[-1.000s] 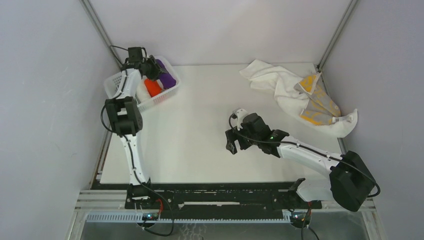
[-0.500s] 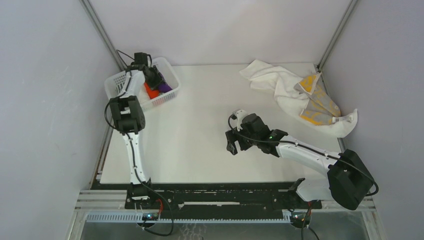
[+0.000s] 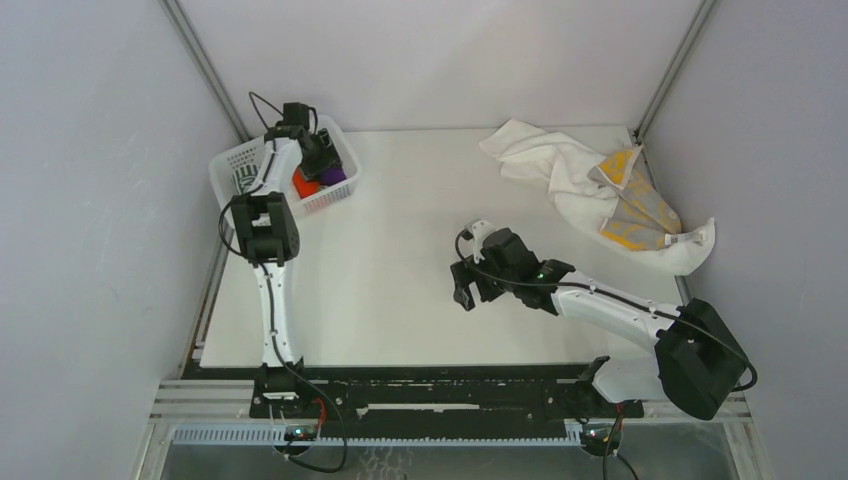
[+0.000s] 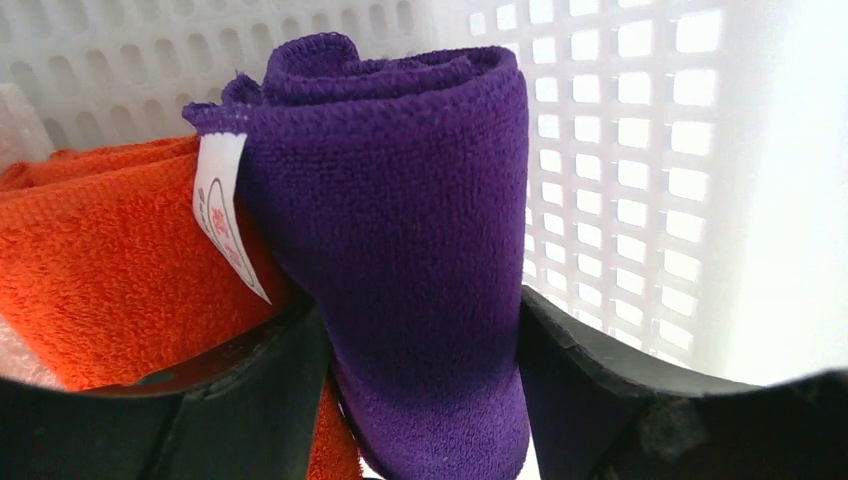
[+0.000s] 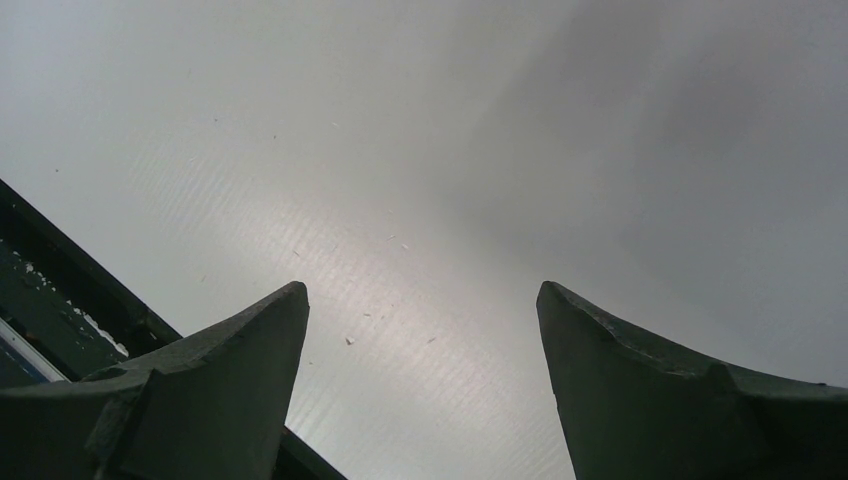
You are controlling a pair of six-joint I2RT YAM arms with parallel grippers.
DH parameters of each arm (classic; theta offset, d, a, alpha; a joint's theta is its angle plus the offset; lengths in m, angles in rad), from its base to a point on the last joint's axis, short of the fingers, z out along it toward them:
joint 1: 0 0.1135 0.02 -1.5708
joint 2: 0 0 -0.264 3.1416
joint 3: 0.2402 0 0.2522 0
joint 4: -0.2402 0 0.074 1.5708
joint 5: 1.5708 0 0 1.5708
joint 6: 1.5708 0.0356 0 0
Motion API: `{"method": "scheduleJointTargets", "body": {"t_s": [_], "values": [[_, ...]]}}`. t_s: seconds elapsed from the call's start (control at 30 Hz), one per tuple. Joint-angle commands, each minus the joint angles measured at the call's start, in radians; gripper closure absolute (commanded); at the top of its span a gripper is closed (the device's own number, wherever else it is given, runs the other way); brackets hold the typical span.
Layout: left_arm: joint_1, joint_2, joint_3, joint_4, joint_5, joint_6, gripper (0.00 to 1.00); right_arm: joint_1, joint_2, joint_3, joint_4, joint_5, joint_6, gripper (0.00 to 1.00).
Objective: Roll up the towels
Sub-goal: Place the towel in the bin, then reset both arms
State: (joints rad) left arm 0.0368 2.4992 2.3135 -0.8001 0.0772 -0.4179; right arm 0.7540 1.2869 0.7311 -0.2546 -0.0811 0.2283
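- The left gripper [image 4: 418, 330] is down inside the white basket [image 4: 620, 150], at the far left corner of the table [image 3: 400, 220].
- A rolled purple towel [image 4: 400, 200] stands between its two black fingers [image 4: 250, 400]. The fingers sit right against it, one on each side. I cannot tell if they squeeze it.
- An orange towel [image 4: 110, 260] lies in the basket too, touching the purple one.
- A small white tag [image 4: 222, 205] hangs at the purple towel's edge. It has tiny red writing, too blurry to read.
- The right gripper [image 5: 420, 330] is wide open over bare table, with nothing in it.
- A white towel [image 3: 545, 160] and a yellow-and-grey towel [image 3: 635, 210] lie in a messy heap at the far right.
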Motion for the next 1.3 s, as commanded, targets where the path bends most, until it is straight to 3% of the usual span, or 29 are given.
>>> {"method": "scheduleJointTargets", "body": {"t_s": [0.0, 0.37, 0.53, 0.73, 1.0, 1.27], "values": [[0.003, -0.107, 0.000, 0.004, -0.002, 0.020, 0.29, 0.020, -0.033, -0.006, 0.001, 0.028, 0.022, 0.17], [-0.001, -0.258, -0.055, -0.004, 0.006, -0.016, 0.17, 0.047, -0.149, -0.006, -0.050, 0.120, 0.030, 0.16], [-0.027, -0.461, -0.183, -0.005, -0.024, 0.004, 0.15, 0.012, -0.244, 0.000, -0.090, 0.213, 0.029, 0.14], [-0.120, -0.868, -0.564, 0.076, -0.119, 0.017, 0.01, -0.102, -0.413, 0.022, -0.179, 0.328, 0.049, 0.09], [-0.160, -1.510, -1.065, 0.147, -0.150, 0.021, 0.00, -0.210, -0.625, 0.088, -0.341, 0.459, 0.044, 0.00], [-0.160, -2.156, -1.361, 0.118, -0.293, 0.102, 0.00, -0.216, -0.784, 0.156, -0.446, 0.608, 0.014, 0.00]]}}
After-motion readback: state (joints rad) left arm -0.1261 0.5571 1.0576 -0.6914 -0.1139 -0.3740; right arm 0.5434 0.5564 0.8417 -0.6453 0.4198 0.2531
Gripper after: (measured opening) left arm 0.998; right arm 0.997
